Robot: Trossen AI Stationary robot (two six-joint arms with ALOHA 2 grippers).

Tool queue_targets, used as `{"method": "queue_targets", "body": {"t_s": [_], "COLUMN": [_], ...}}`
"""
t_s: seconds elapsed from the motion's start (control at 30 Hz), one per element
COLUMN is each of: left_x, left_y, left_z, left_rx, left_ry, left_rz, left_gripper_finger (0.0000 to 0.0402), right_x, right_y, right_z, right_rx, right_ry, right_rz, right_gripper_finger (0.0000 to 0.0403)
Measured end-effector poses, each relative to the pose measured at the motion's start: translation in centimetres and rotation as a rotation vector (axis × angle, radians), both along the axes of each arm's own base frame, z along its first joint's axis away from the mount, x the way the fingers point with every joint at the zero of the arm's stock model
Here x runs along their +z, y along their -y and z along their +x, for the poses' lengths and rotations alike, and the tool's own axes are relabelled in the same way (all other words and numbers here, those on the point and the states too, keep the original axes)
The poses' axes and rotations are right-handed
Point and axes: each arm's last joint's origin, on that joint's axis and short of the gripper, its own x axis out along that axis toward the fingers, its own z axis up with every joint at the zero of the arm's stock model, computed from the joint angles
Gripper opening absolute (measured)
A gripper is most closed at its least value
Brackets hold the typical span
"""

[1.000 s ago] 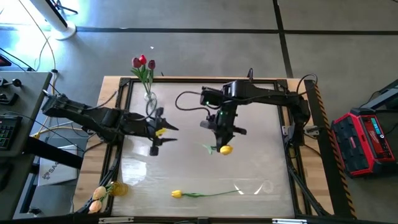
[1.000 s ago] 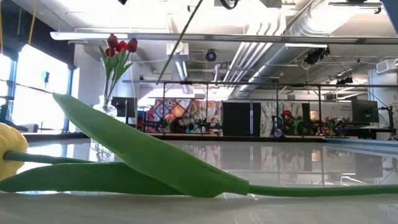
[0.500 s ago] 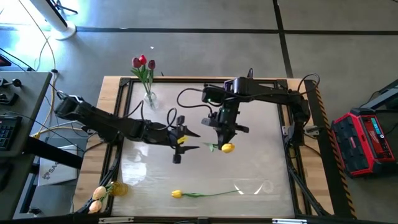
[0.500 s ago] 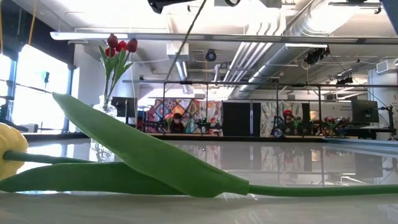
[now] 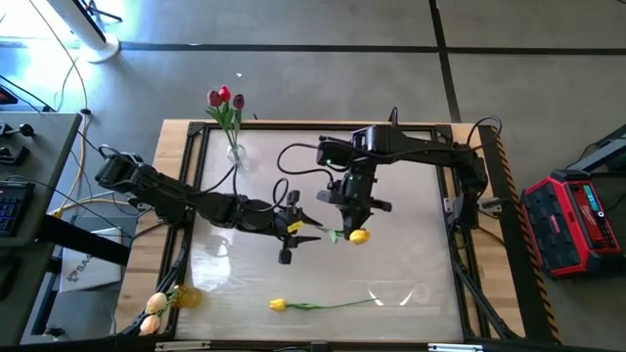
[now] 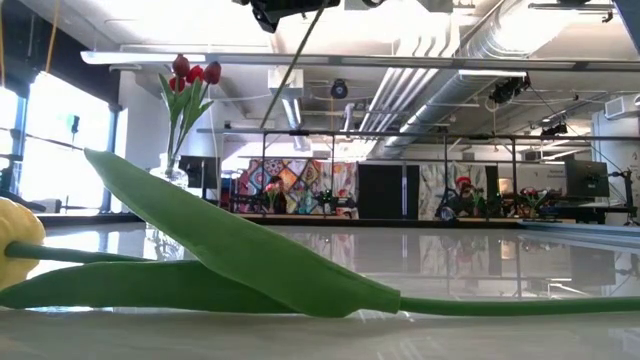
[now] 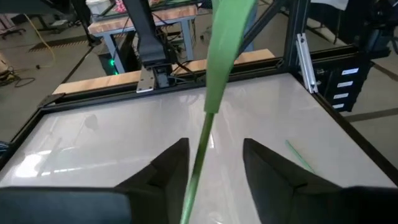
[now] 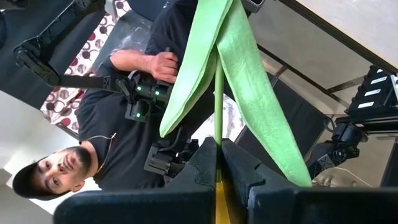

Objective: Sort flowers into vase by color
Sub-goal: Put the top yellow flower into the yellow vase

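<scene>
One yellow tulip (image 5: 357, 236) (held) is roughly level.

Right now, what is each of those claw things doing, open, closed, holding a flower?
Left gripper: open, fingers either side of the yellow tulip's stem, not clamped.
Right gripper: shut on that stem.
</scene>
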Motion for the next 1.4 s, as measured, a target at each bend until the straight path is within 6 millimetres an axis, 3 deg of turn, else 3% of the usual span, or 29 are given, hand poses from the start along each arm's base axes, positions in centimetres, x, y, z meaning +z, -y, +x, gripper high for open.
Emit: {"method": "queue_targets", "body": {"t_s": [0.3,0.63,0.93,1.17,1.4], "left_x": [-0.4,-0.8,0.9,4.0,6.4], "left_y": [0.2,0.1,0.1,-0.4,-1.0], "left_z": [0.2,-0.2,-1.1,-2.9,-4.7], "left_rx": [-0.039,-0.044,-0.097,-0.108,-0.11], "left_ry": [-0.017,-0.078,-0.044,0.072,0.167], "left_rz": [-0.008,-0.048,-0.127,-0.146,-0.168], "left_gripper_finger": [0.0013,0.0001,0.0001,0.0,0.0], "right_x": [0.1,0.4,5.8,8.2,11.6], "right_y": [-0.8,-0.4,0.4,-1.0,-2.1], "right_z": [0.5,1.0,-0.8,-3.5,-6.7], "right_rx": [0.016,0.027,0.034,0.131,0.092], "right_ry": [0.059,0.232,0.552,0.79,0.97], "right_rz": [-0.029,-0.145,-0.403,-0.586,-0.931], "right_gripper_finger": [0.0,0.0016,0.0102,0.0178,0.0194]}}
